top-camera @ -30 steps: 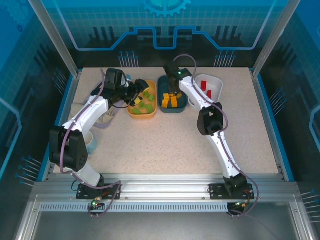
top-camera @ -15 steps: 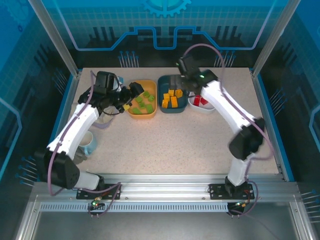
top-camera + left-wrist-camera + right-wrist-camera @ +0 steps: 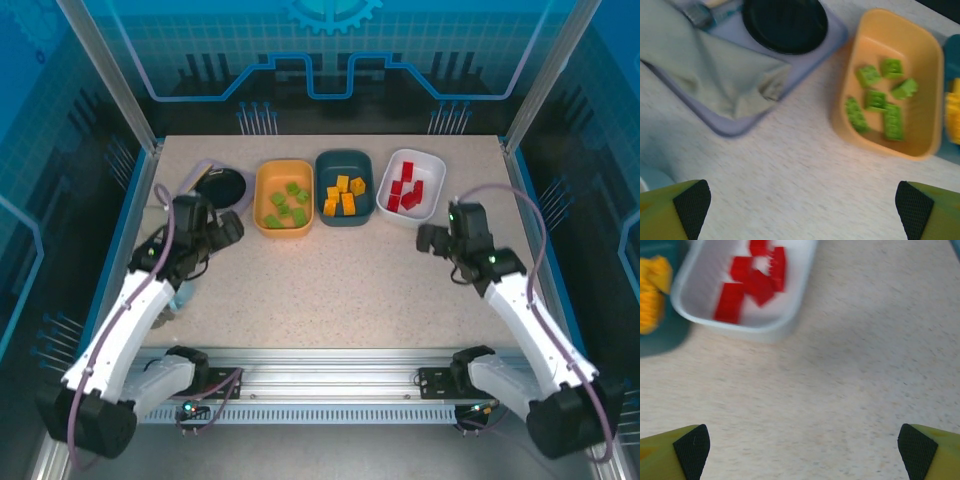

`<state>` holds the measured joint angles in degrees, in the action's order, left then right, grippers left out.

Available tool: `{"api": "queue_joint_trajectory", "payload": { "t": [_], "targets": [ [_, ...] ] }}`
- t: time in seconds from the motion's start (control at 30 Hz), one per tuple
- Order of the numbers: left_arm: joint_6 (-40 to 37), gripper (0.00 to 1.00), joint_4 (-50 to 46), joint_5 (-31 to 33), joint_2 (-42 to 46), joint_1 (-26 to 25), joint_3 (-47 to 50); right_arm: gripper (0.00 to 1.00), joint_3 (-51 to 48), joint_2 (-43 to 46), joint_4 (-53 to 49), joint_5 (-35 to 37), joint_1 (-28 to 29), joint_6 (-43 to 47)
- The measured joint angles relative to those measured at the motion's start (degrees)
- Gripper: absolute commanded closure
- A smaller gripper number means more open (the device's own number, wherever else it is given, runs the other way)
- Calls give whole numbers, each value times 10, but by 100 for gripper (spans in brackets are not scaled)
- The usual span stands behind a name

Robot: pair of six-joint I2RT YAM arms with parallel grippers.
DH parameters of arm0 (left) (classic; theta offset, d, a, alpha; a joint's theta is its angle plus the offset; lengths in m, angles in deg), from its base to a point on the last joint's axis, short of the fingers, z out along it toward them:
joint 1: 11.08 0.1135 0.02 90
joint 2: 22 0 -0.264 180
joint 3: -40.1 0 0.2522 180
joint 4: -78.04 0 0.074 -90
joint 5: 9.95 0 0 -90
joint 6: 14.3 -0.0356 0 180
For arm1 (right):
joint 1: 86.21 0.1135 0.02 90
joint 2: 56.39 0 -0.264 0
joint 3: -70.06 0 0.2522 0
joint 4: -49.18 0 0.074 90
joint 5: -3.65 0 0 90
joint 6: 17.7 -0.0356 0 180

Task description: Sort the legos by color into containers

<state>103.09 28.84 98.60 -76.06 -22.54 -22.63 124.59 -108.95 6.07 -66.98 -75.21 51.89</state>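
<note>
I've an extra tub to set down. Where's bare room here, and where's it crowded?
Bare: the wide table stretch in front of the orange tub, teal tub and white tub, between left claw and right claw. Crowded: far-left corner, with tray, cloth and black bowl.

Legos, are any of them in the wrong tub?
Nothing stands out: green legos sit in the orange tub, yellow ones in the teal tub, red ones in the white tub.

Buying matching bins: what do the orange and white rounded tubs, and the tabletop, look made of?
Orange rounded tub: likely plastic, smooth with a soft sheen and a moulded rounded rim. White rounded tub: same look, probably plastic. Tabletop: speckled beige, matte, perhaps laminate or stone-look; can't tell.
</note>
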Motion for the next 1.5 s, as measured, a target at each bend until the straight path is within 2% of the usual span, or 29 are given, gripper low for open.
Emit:
{"api": "queue_joint_trajectory", "payload": {
  "t": [0.1,0.23,0.37,0.53,0.73,0.9,1.2,1.5],
  "targets": [
    [-62,1,62,29,11,5,89,0,-129,54,85,9,-6,45],
    [-118,1,124,33,-42,18,137,0,-198,30,195,9,-31,91],
    [-152,1,220,33,-95,46,146,0,-200,-51,292,-6,-63,115],
    [-189,1,372,24,-185,68,157,0,-193,-152,411,-38,-70,148],
    [-218,1,488,-28,-267,89,157,0,-155,-245,522,-88,-94,169],
    [-225,1,555,-65,-325,113,153,0,-141,-286,597,-127,-100,169],
    [-235,1,675,-99,-318,117,210,0,-161,-324,688,-151,-98,179],
    [-242,1,764,-108,-319,117,248,0,-168,-329,720,-151,-90,185]
  ]
}}
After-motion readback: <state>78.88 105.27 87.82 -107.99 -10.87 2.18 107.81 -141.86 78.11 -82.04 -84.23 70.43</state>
